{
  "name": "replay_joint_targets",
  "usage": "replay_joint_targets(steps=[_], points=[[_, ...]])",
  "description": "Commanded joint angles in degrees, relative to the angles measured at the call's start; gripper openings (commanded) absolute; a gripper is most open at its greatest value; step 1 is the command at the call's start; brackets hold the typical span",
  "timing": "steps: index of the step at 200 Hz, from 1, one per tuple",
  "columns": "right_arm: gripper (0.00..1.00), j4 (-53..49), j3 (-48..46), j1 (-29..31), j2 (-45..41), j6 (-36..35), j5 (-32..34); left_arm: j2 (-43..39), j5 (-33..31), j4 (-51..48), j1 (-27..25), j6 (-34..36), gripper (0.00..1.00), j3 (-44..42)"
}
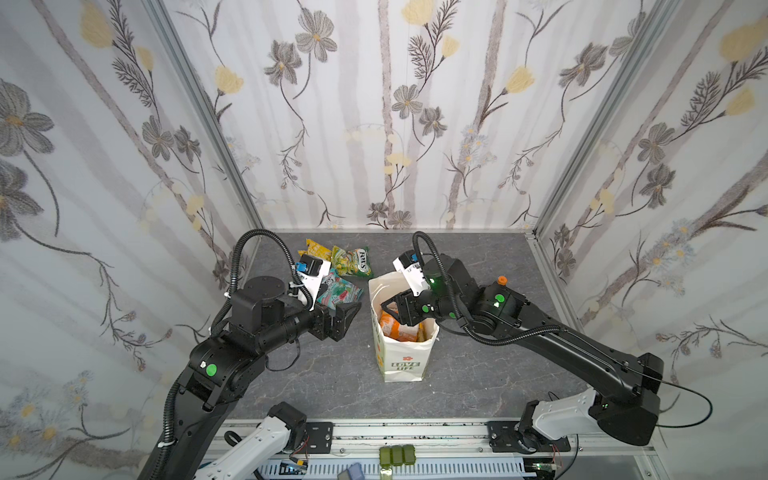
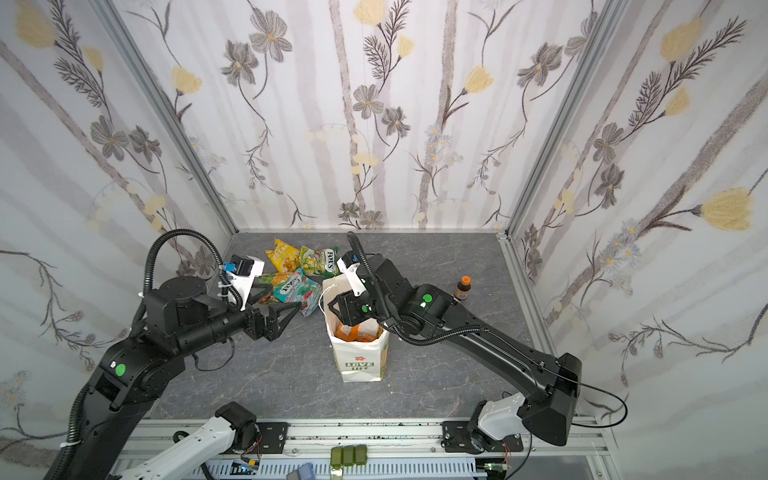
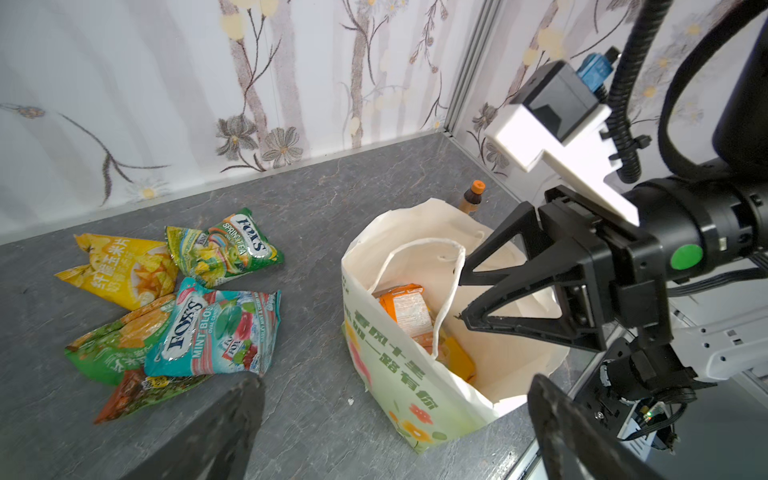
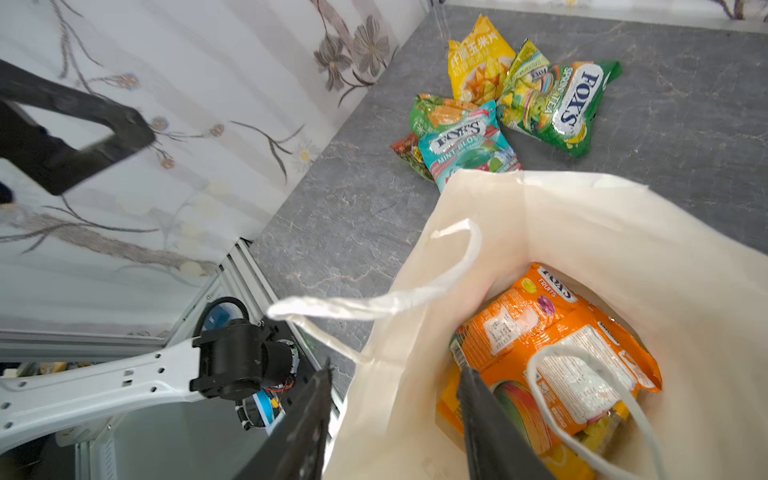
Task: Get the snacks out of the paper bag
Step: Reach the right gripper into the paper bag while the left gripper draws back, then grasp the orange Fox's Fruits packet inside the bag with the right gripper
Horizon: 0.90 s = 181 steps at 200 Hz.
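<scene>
bench [image 1: 332, 374]: five loose snacks [image 3: 208, 328] piled | paper bag [image 1: 401, 365]: upright, orange snacks [image 4: 552, 357] inside | right tool [image 3: 463, 299]: jaws part open, over bag opening | left tool [image 2: 289, 321]: spread wide, empty, beside bag | step: likely moving in for a snack | next: reach inside, avoid handle

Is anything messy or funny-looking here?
The tall white paper bag has a crumpled, bent rim, and one white string handle droops inside over the orange snack packets. The right gripper is over the bag's mouth, both fingers on the same side of the wall. The packets already out lie in an overlapping heap.
</scene>
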Motion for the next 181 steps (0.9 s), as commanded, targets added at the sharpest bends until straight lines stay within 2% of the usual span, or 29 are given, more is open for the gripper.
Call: replay_joint_targets(steps=[1, 74, 181], points=[[0.49, -3.45, 1.85, 0.29, 3.53, -1.03, 2.84, -0.12, -2.26, -1.70, -0.04, 1.85, 1.00, -0.02], [0.47, -9.37, 6.24, 0.38, 12.15, -1.45, 4.74, -1.01, -1.15, -3.75, -0.04, 3.08, 1.00, 1.57], [0.54, -11.83, 7.44, 0.25, 20.57, -2.45, 6.07, -1.79, -1.08, -3.49, -0.03, 2.94, 1.00, 0.33]])
